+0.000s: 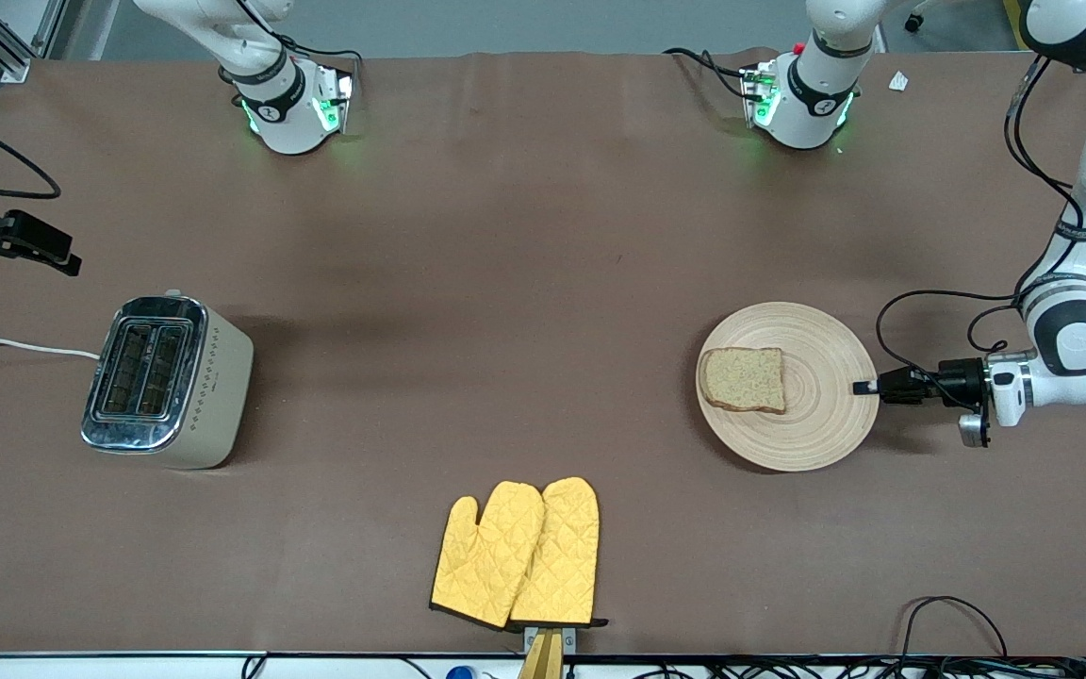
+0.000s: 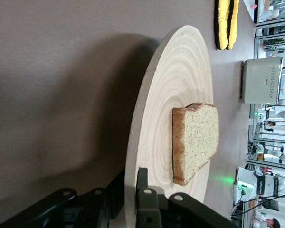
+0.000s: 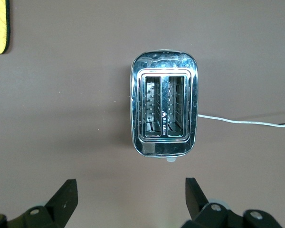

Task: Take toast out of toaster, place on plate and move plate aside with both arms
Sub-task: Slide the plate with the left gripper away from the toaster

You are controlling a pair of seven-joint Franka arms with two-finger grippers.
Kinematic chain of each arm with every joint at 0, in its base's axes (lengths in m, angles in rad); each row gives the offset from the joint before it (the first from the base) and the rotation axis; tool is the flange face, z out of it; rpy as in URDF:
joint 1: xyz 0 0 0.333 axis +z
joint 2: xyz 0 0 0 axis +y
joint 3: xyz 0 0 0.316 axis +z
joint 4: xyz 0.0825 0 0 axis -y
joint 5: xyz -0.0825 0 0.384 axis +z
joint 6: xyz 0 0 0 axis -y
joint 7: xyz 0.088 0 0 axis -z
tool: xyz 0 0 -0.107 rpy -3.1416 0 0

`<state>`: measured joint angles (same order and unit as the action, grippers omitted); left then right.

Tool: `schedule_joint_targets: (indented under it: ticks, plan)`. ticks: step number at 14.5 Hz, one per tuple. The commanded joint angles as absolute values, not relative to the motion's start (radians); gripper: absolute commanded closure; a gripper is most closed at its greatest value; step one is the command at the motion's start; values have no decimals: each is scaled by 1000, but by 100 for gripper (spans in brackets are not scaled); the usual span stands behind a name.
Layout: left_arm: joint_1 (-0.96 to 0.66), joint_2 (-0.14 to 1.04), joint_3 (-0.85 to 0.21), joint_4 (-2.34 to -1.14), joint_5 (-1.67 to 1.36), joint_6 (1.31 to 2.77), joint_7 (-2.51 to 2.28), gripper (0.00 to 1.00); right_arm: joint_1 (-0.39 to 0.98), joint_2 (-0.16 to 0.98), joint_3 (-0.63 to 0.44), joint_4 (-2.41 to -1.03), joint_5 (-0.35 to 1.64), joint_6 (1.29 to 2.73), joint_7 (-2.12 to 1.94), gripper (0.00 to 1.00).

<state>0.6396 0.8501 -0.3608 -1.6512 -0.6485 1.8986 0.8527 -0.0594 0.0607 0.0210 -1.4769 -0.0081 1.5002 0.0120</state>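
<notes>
The squarish slice of light brown speckled toast (image 1: pixel 744 379) with a darker crust lies flat on the round light-wood plate (image 1: pixel 821 424), toward the left arm's end of the table. The left gripper (image 1: pixel 865 388) pinches the plate's rim. The right gripper (image 3: pixel 128 197), fingers spread wide, hangs over the chrome two-slot toaster (image 3: pixel 164 103).

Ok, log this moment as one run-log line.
toast: on plate | left gripper: shut on plate rim | right gripper: open over toaster
</notes>
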Motion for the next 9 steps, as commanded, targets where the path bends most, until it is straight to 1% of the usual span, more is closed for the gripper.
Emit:
schedule_joint_targets:
  ticks: [1,2,3,4,6,9]
  plan:
    - [657,877,-377,-1603,-647,1865,856,93,-60,48,28,-1482,-29,1497,17,0]
    - [657,873,-377,-1589,-643,1861,853,65,-60,48,28,-1482,-29,1500,17,0]
    - [657,871,-377,-1574,-625,1839,850,1,-60,48,28,-1482,-28,1499,17,0]
    - [657,867,-377,-1551,-588,1827,839,0,-61,48,28,-1482,-28,1500,17,0]
    - [657,864,-377,-1467,-479,1774,777,0,-63,48,28,-1482,-26,1502,17,0]
    - [647,813,-399,-1363,-310,1711,710,0,-64,48,28,-1482,-26,1505,17,0]
